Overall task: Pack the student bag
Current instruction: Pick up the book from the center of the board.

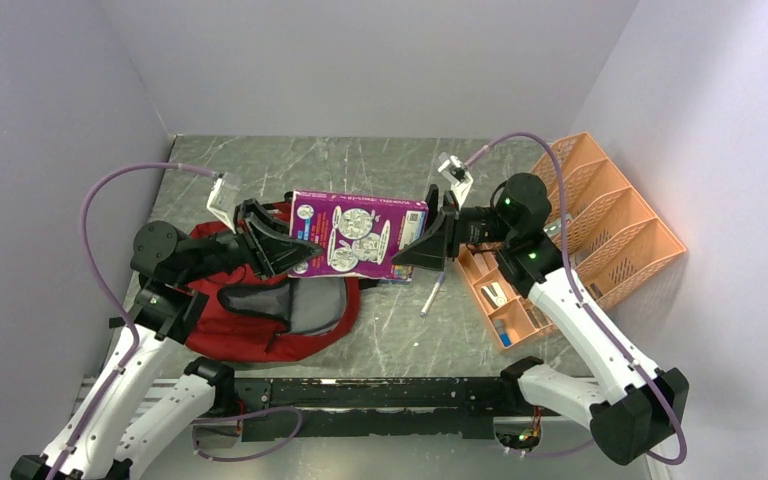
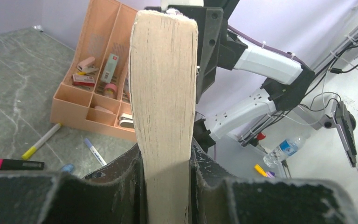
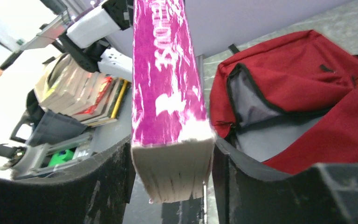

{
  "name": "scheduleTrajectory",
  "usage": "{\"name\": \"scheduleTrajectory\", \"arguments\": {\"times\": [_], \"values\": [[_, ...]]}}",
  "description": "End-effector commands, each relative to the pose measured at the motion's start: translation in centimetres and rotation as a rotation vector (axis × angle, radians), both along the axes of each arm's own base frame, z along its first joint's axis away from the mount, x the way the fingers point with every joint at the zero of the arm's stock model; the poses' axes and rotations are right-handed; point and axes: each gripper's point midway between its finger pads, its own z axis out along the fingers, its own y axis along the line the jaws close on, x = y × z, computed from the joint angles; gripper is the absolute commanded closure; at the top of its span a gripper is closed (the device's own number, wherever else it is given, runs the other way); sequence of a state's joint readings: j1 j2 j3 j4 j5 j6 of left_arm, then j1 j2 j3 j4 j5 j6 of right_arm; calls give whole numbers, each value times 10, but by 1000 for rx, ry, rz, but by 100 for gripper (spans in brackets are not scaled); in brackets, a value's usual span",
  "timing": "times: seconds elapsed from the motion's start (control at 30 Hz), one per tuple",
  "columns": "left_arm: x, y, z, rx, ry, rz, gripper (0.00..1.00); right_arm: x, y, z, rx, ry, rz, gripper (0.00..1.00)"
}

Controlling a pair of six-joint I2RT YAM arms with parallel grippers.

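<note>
A purple book [image 1: 360, 235] hangs in the air between my two grippers. My left gripper [image 1: 295, 250] is shut on its left end; in the left wrist view the pale page edge [image 2: 165, 93] stands clamped between the jaws [image 2: 165, 186]. My right gripper [image 1: 415, 248] is open around its right end; in the right wrist view the magenta spine [image 3: 163, 84] sits between the jaws [image 3: 172, 177]. The dark red student bag [image 1: 260, 330] lies below the book's left end, unzipped, with its grey lining [image 3: 251, 100] showing.
An orange desk organiser [image 1: 600, 230] with small stationery stands at the right wall, also in the left wrist view [image 2: 93, 98]. A pen [image 1: 432, 295] lies between bag and organiser. A yellow marker [image 2: 42, 140], blue pen [image 2: 94, 151] and pink marker [image 2: 9, 164] lie on the table.
</note>
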State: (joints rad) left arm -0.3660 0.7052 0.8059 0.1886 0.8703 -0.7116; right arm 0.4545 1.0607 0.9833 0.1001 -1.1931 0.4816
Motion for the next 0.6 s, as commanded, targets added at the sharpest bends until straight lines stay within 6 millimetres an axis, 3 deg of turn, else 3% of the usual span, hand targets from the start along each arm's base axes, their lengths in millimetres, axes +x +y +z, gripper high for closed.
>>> {"name": "scheduleTrajectory", "arguments": {"times": [0.0, 0.23, 0.57], "values": [[-12, -1, 13, -28, -53, -43, 95, 8, 3, 33, 151, -51, -84, 39], [-15, 0, 24, -44, -74, -40, 95, 9, 6, 34, 245, 31, -68, 37], [-4, 4, 30, -80, -53, 31, 95, 1, 7, 32, 336, 108, -42, 51]]}}
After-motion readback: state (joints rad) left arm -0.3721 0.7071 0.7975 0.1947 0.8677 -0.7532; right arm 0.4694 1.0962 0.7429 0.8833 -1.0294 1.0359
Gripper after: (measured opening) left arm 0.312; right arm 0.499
